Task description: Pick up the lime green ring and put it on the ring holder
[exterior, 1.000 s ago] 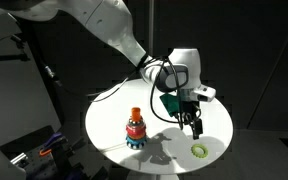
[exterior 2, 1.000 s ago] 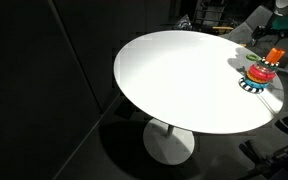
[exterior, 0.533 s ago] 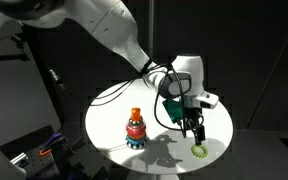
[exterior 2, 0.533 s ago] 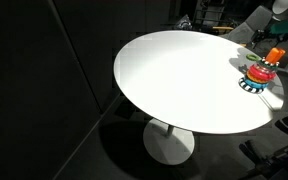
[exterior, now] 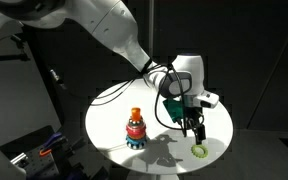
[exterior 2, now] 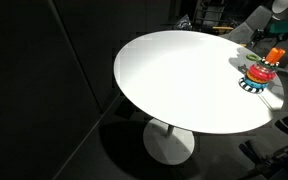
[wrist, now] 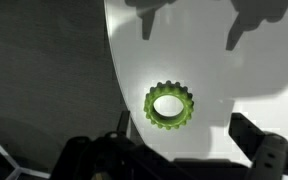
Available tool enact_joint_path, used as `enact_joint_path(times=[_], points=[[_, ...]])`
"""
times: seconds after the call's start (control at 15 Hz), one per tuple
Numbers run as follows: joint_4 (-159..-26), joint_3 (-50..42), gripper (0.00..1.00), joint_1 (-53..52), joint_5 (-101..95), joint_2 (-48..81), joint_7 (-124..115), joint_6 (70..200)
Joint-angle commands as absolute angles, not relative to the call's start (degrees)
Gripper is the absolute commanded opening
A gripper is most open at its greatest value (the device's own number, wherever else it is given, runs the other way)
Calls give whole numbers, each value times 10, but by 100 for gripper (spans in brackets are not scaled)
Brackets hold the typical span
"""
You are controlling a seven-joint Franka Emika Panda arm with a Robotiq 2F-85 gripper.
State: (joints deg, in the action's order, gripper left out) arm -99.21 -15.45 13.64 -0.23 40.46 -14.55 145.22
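Note:
The lime green ring lies flat on the round white table near its edge. In the wrist view the lime green ring is toothed with an open centre. My gripper hangs just above the ring, open and empty; in the wrist view my gripper has its fingers spread on either side below the ring. The ring holder, a blue scalloped base with red and orange rings and an orange top, stands well apart from the gripper. It also shows in an exterior view.
The table edge runs close beside the ring in the wrist view. A table pedestal stands on the dark floor. Dark equipment and cables lie beside the table.
My gripper moved down and toward the lime green ring over the last second, then stayed nearly still. The ring and ring holder have not moved.

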Motion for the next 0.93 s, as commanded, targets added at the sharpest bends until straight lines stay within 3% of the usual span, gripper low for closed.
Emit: enact_joint_path(times=[0.0,0.87], points=[[-981,-153,100,142,7,419,-141,1464],[-941,-153,100,156,22,470,-140,1466]])
